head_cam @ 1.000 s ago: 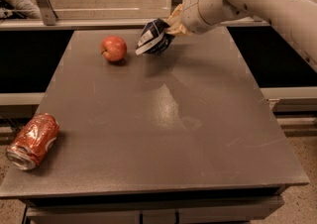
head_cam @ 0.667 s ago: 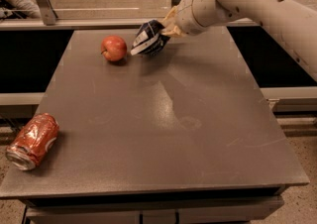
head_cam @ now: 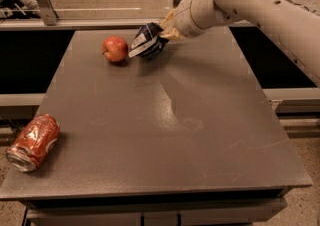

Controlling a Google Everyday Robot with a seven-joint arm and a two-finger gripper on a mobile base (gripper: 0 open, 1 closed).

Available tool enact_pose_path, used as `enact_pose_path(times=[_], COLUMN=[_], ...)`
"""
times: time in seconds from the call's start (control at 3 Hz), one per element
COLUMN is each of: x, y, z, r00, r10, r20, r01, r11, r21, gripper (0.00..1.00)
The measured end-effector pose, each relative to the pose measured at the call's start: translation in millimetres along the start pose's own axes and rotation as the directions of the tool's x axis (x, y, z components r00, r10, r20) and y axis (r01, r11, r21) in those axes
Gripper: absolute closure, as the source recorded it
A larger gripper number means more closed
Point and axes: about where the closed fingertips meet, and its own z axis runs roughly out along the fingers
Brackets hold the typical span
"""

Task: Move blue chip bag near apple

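The blue chip bag [head_cam: 145, 41] is a crumpled navy foil bag with a white patch, held just above the back of the grey table [head_cam: 165, 120]. My gripper [head_cam: 161, 34] comes in from the upper right and is shut on the bag's right end. The apple [head_cam: 115, 49], red with a yellow blush, sits on the table a short gap to the left of the bag. The gripper's fingers are mostly in view at the bag's right end.
A crushed red soda can [head_cam: 32, 142] lies at the table's front left corner. My white arm [head_cam: 250, 5] spans the upper right. A metal rail [head_cam: 100, 10] runs behind the table.
My gripper has carried the chip bag a little to the left and lower, closer to the apple. The apple and the can have not moved.
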Motion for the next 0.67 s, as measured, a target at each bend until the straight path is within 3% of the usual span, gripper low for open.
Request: enact_pose_path(times=[0.33, 0.67], x=[-1.2, -2.2], y=[1.1, 2.2], z=[1.9, 3.7], r00=[1.0, 1.0], r10=[-0.001, -0.002], r20=[0.002, 0.004], r01=[0.001, 0.002], r11=[1.0, 1.0], r21=[-0.003, -0.006], gripper=[0.83, 0.59])
